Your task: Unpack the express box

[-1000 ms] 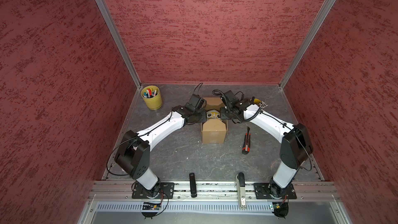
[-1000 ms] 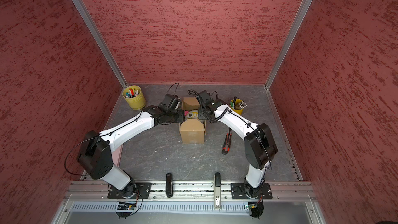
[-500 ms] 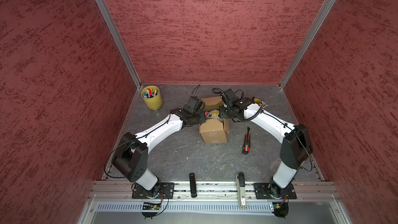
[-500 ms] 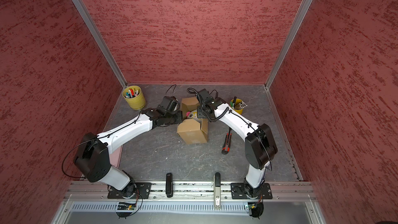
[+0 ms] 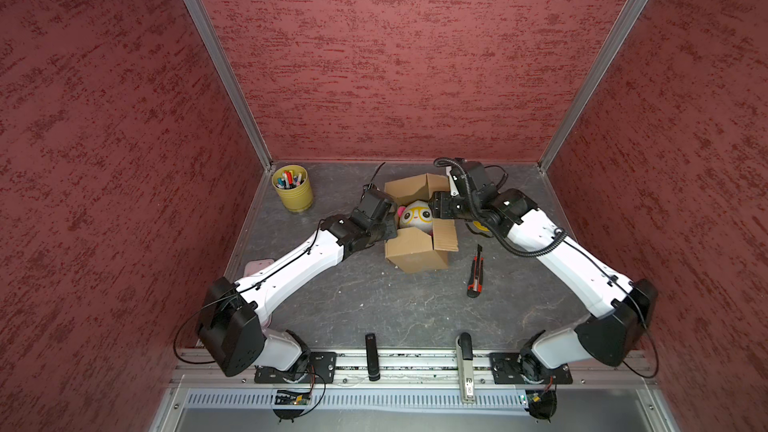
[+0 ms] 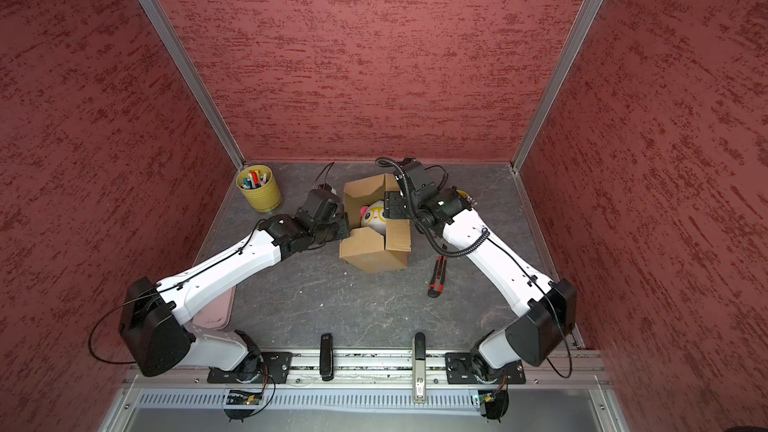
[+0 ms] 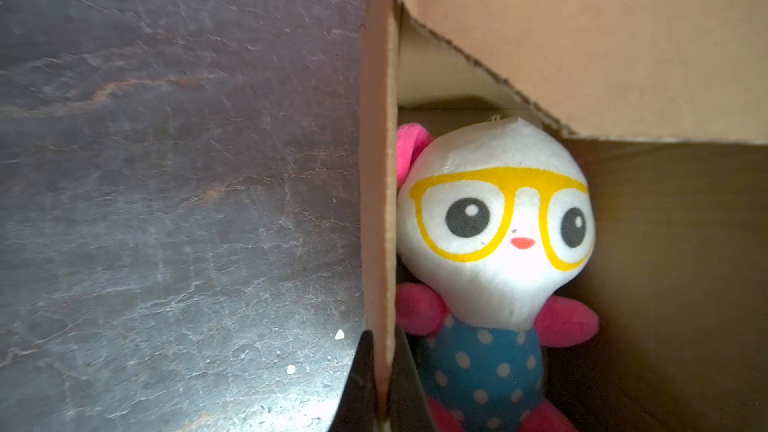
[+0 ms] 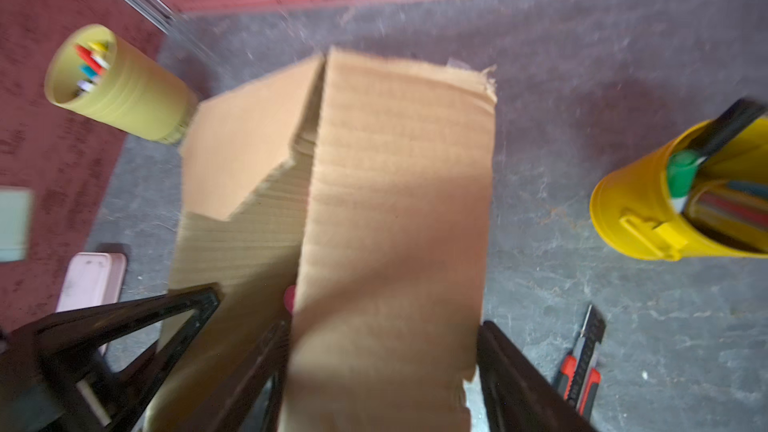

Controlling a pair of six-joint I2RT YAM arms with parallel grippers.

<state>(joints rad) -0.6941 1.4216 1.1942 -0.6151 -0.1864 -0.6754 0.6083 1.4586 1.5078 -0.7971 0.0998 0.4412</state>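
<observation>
Nearest you, your left arm point(image 5: 299, 259) and right arm point(image 5: 569, 259) rise from the rail point(image 5: 415, 361) and angle inward, forearms low over the grey desk point(image 5: 374, 305). A red-and-black utility knife point(image 5: 475, 272) lies right of the plain brown corrugated cardboard express box point(image 5: 415, 255), which stands open toward the desk's far middle. Your left fingers point(image 7: 355, 380) pinch its left edge. Your right fingers point(image 8: 511, 380) are spread astride its right flap. Inside sits a white plush toy with yellow glasses point(image 7: 494, 222). Far left stands a yellow cylindrical pen cup point(image 5: 292, 191).
</observation>
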